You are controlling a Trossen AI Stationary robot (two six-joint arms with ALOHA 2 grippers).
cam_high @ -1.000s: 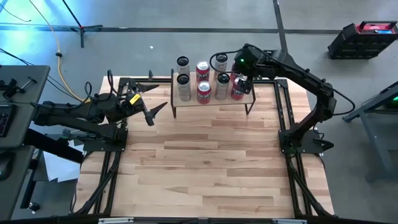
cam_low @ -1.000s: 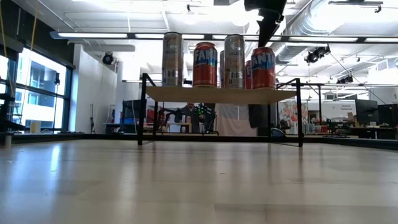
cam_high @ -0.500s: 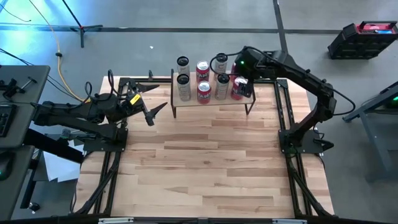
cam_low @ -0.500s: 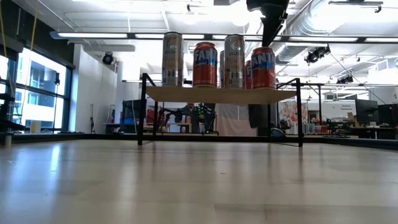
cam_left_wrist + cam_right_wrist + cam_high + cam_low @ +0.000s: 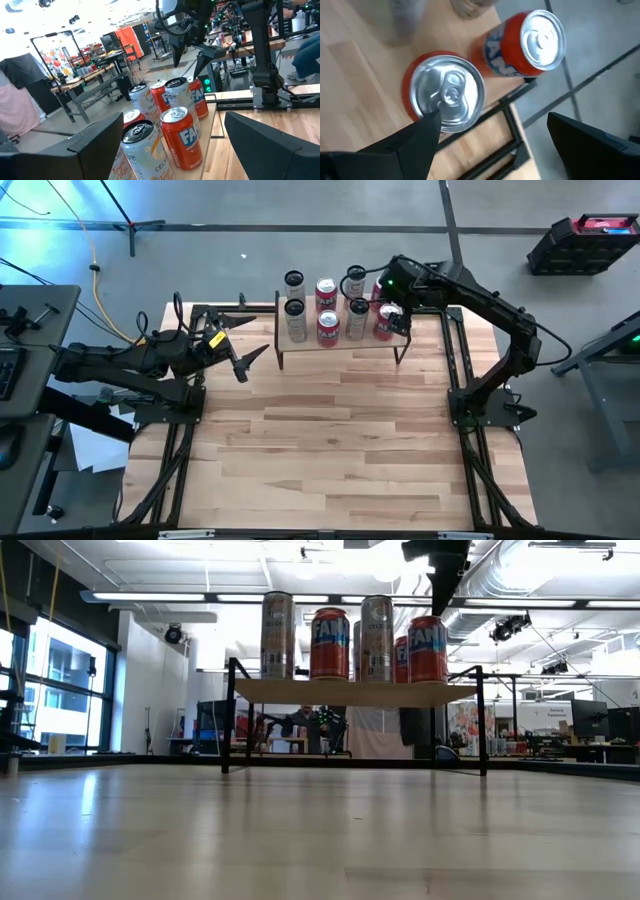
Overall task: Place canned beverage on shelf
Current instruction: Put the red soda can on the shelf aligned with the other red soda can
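- The shelf (image 5: 340, 332) stands at the far edge of the table (image 5: 330, 440), its plank on thin black legs.
- On the plank are two rows of cans, silver and red by turns: the near row reads silver can (image 5: 295, 319), red can (image 5: 327, 327), silver, red from left to right.
- The end can (image 5: 384, 320), red, stands upright on the plank at the right end of the near row, with another red can (image 5: 540, 40) just behind it.
- In the low view the end can (image 5: 427, 649) rests on the plank, touched at its top by a finger of the right gripper.
- The right gripper (image 5: 394, 318) hangs over the end can, jaws spread wide and holding nothing; its wrist view looks straight down on the can's lid (image 5: 449, 94) between the two fingers (image 5: 405, 145).
- The left gripper (image 5: 250, 362) waits over the table's left edge, left of the shelf, jaws wide apart and empty, pointing toward the cans.
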